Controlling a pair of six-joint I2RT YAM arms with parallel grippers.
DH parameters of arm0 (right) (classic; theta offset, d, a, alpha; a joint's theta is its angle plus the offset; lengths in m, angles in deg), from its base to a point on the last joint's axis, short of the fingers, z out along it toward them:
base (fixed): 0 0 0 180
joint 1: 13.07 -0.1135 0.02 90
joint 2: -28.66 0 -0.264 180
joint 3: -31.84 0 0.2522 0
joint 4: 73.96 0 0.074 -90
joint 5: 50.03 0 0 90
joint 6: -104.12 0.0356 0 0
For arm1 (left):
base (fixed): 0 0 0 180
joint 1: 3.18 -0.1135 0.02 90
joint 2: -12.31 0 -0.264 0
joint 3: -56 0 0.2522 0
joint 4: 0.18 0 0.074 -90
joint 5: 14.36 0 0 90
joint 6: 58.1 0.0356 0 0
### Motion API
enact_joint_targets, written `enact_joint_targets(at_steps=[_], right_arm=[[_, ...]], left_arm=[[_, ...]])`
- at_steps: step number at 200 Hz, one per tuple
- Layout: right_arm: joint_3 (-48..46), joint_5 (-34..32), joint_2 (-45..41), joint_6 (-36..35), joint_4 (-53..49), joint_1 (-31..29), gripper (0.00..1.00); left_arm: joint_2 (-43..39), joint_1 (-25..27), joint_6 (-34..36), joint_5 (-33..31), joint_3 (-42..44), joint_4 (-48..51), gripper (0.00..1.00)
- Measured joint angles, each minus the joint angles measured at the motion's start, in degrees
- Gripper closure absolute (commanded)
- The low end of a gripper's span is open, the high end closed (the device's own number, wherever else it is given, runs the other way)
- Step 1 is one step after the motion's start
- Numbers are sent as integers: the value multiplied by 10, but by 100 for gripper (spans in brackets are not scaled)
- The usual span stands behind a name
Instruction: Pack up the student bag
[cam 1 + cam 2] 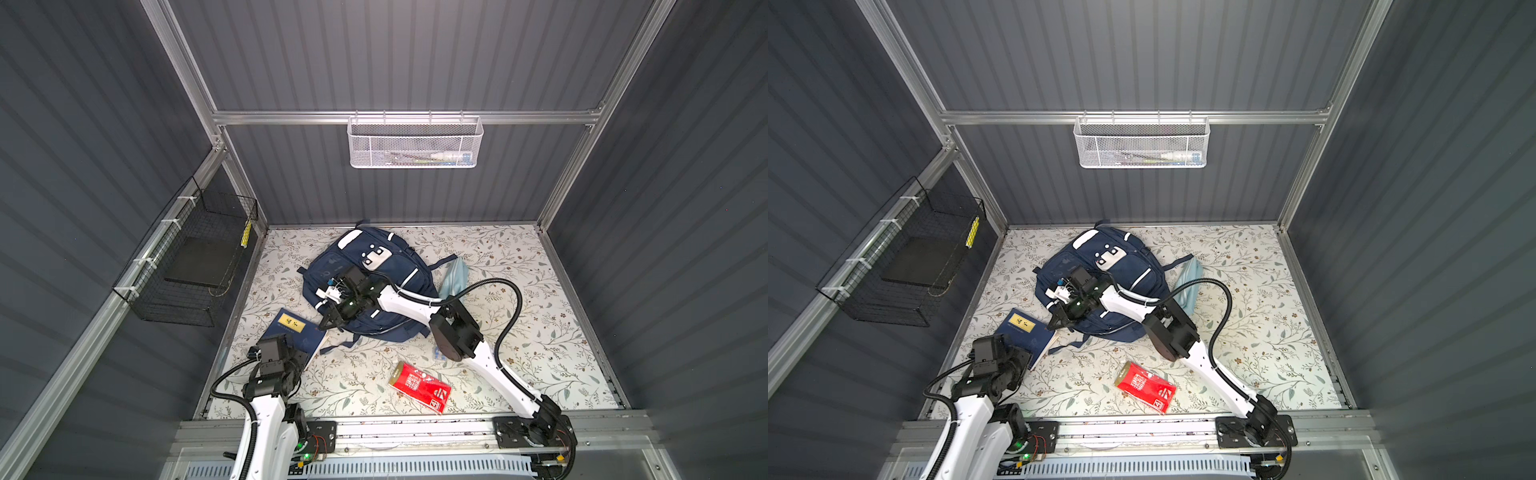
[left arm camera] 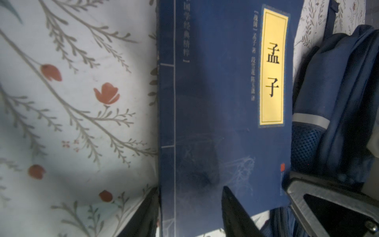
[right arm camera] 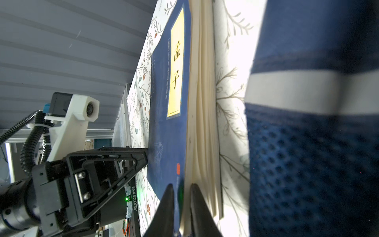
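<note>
The backpack lies flat at the far middle of the table, and the blue book lies just beside its near-left edge, so the step in hand looks like raising the book for packing. The right gripper reaches across the backpack, its fingers nearly together and pinching the book's cover at the page side. The left gripper has its fingers apart, one at the spine edge and one resting on the cover. Lifting by the cover alone would likely let the pages flop open, so the right gripper would do better with a deeper bite that takes in the whole block, while the left gripper closes on the spine side before anything rises. Both top views give the layout, with a red packet near the front and a light-blue pouch right of the backpack, but the wrists hide the fingertips, and no open pocket shows there. The right wrist view alone shows the fanned pages and the pinched cover; the left wrist view alone shows the fingers astride the spine side.
</note>
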Motion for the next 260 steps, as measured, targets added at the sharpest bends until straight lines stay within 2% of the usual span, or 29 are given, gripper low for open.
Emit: enact_joint_targets(at_steps=[19, 31, 53, 69, 85, 121, 167, 190, 224, 240, 260], right_arm=[[-3, 4, 0, 8, 7, 0, 81], [-4, 8, 0, 17, 12, 0, 90], [-5, 9, 0, 15, 13, 0, 100], [-6, 4, -4, 10, 7, 0, 100], [-24, -3, -20, 3, -7, -1, 100], [-120, -20, -125, -7, -13, 3, 100], [-283, -10, -322, 42, 104, 32, 100], [-337, 0, -388, 73, 160, 58, 100], [-394, 2, -452, 87, 184, 78, 100], [-418, 5, -472, 92, 195, 78, 100], [-451, 11, -492, 103, 220, 77, 100]], left_arm=[[0, 0, 0, 0, 0, 0, 50], [0, 0, 0, 0, 0, 0, 50], [0, 0, 0, 0, 0, 3, 49], [-1, 0, 0, -2, 0, 5, 47], [-6, 0, 2, -2, 0, 6, 40], [-40, 0, 12, 7, -5, 10, 28], [-120, 0, 36, 64, -36, 3, 8], [-148, 0, 29, 121, -38, -63, 6], [-148, 0, -14, 197, -33, -199, 5], [-110, 0, -35, 234, -33, -267, 5], [-23, 2, -58, 282, -33, -327, 1]])
